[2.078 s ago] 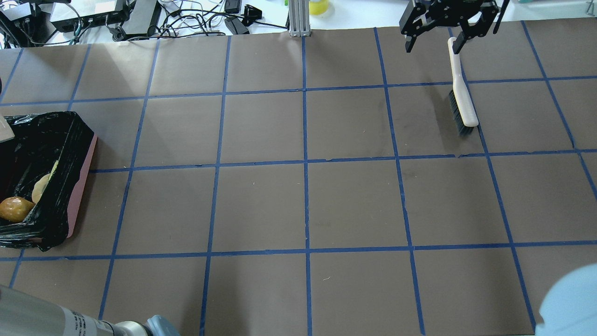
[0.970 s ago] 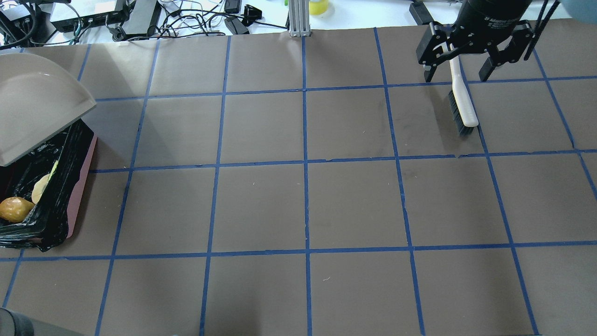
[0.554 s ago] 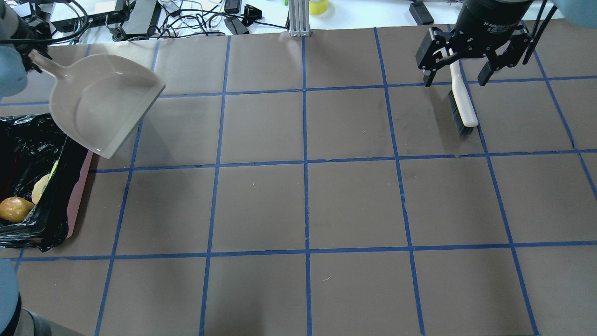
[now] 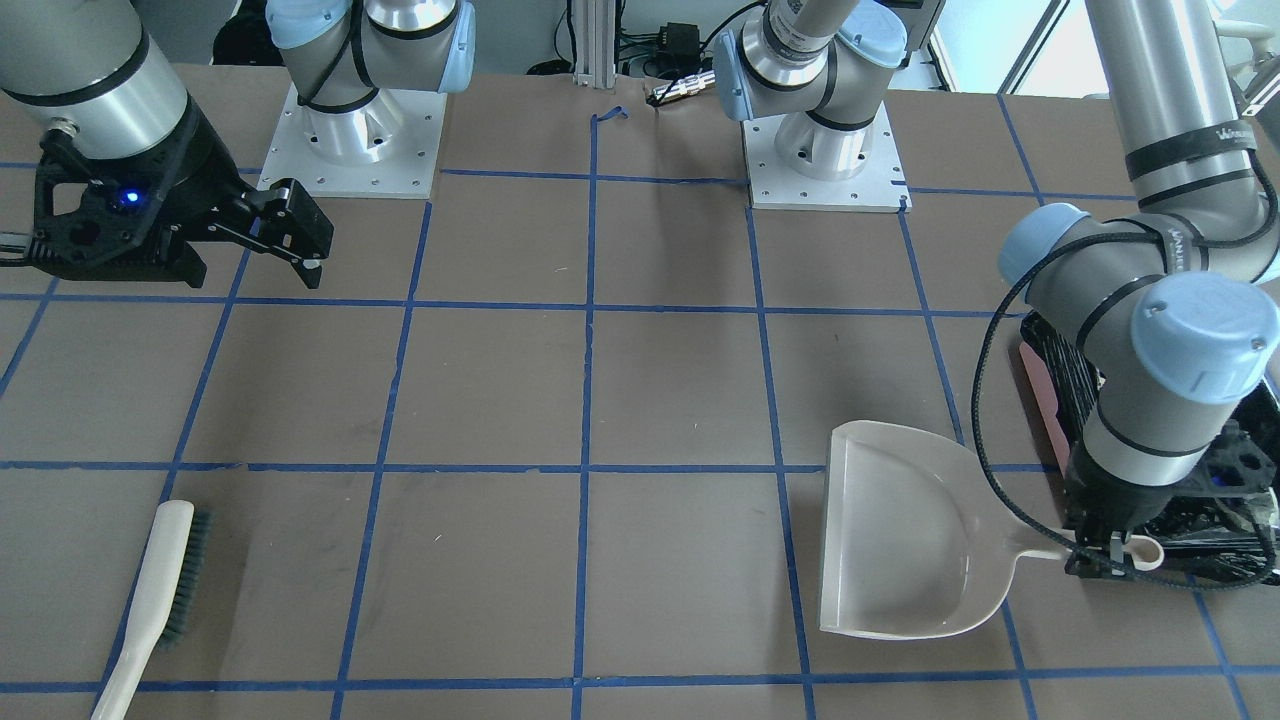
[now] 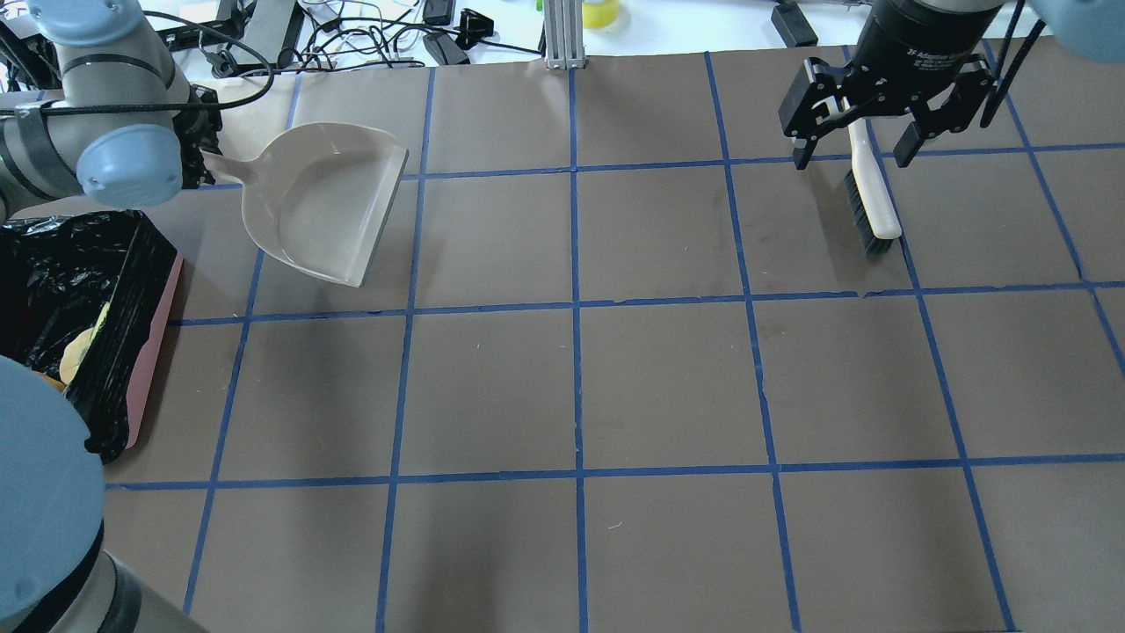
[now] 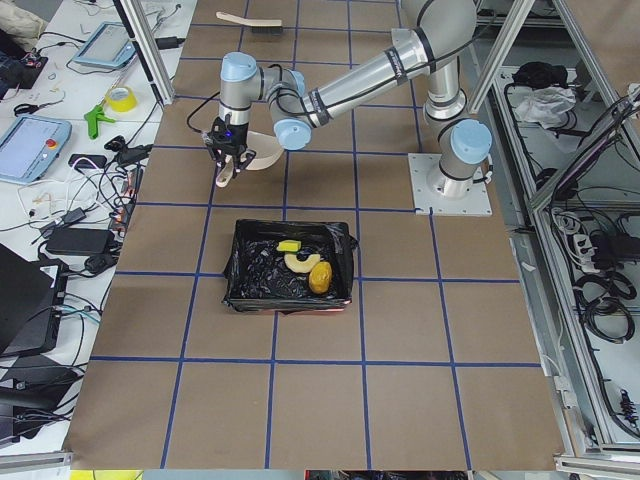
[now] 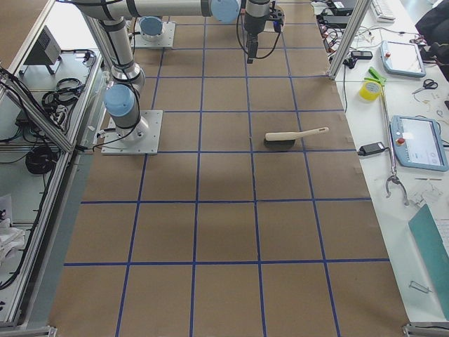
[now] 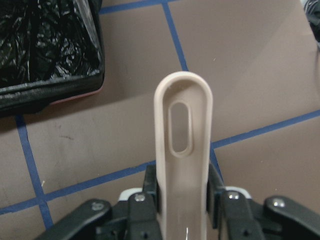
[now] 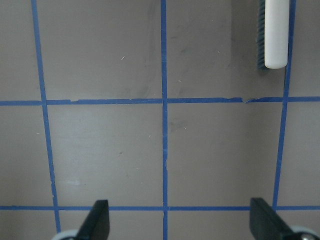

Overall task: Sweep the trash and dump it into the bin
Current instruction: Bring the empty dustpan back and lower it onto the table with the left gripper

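Note:
The bin (image 6: 240,290), pink with a black bag, holds the trash: the golden-brown lump (image 6: 320,277), the tan croissant (image 6: 297,263) and the yellow-green wedge (image 6: 289,246). In the overhead view the bin (image 5: 154,352) sits at the left edge, and my arm hides the lump. My left gripper (image 4: 1110,550) is shut on the handle (image 8: 182,150) of the beige dustpan (image 5: 321,207). The dustpan is empty, level and low over the table beside the bin. My right gripper (image 5: 852,158) is open and empty, high above the table, to the side of the brush (image 5: 870,198).
The brush (image 4: 150,610) lies flat on the table at the far right, bristles toward the middle. Blue tape lines grid the brown table. Cables and boxes lie beyond the far edge (image 5: 264,35). My left arm's elbow (image 5: 35,492) overhangs the bin's near end.
My left arm has carried the dustpan from over the bin out to the right and down, levelling it. My right gripper drew back to the side of the brush, still open. The brush has not moved.

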`<action>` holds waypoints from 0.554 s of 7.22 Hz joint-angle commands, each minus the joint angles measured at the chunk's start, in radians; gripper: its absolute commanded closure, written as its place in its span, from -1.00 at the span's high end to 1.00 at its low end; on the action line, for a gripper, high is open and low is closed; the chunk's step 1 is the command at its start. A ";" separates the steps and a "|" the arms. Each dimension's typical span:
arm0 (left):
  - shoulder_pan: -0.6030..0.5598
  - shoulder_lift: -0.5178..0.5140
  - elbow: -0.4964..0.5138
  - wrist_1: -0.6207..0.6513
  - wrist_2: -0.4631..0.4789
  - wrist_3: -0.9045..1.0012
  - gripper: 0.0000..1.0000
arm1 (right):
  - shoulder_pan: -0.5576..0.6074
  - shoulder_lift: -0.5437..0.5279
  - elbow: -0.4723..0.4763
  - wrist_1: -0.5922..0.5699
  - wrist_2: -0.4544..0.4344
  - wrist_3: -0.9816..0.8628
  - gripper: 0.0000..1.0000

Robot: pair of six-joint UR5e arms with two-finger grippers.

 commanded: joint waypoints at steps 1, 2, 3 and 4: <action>-0.022 -0.070 0.003 0.015 -0.034 -0.083 -1.00 | 0.000 0.000 0.002 0.001 0.000 0.000 1.00; -0.054 -0.087 0.014 0.015 -0.050 -0.173 -1.00 | 0.000 -0.001 0.002 0.001 0.000 0.000 1.00; -0.071 -0.112 0.023 0.015 -0.044 -0.216 -1.00 | 0.000 0.000 0.002 0.003 0.000 0.000 1.00; -0.072 -0.132 0.025 0.016 -0.041 -0.274 -1.00 | 0.000 0.000 0.002 0.001 0.000 0.001 1.00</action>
